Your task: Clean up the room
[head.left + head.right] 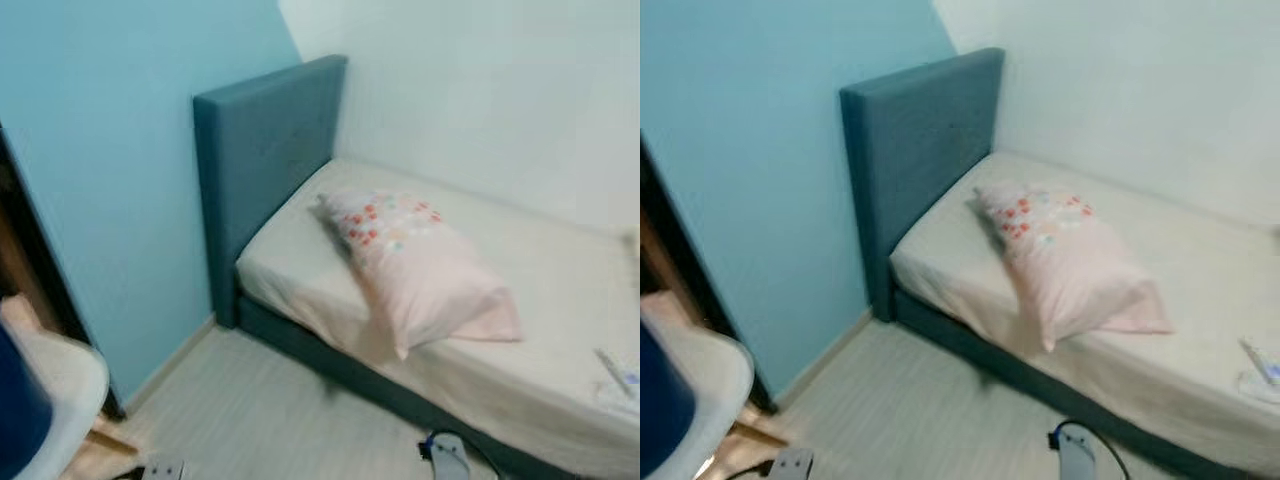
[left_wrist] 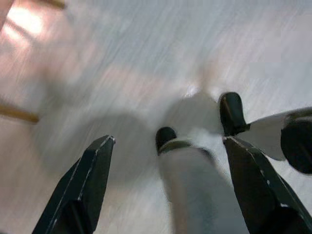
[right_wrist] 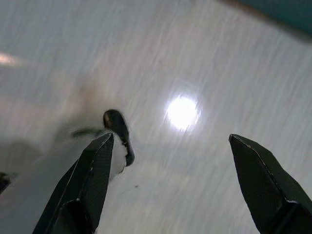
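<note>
We see a single bed pushed into the corner, its teal upholstered headboard against the light-blue wall and its long side along the white wall. The cream sheet holds a pink pillow with a red floral print at its head end; the pillow lies tilted, one corner reaching the mattress's near edge. At the far right of the mattress, near its front edge, lie a few small pale items too blurred for us to name. The bed also holds something whose edge just shows at the far right; we make out no bin or basket.

The pale floor in front of the bed frame is a strip of open room running from the blue wall's skirting toward the foot of the bed. To the left a white chair seat with wooden legs juts in, beside a dark doorway edge.

Both arms hang low over the floor. The left gripper has its two black fingers spread wide apart, holding nothing, with the robot's own grey leg and dark foot beneath it. The right gripper is likewise spread and empty, above floorboards that catch a bright lamp reflection.
</note>
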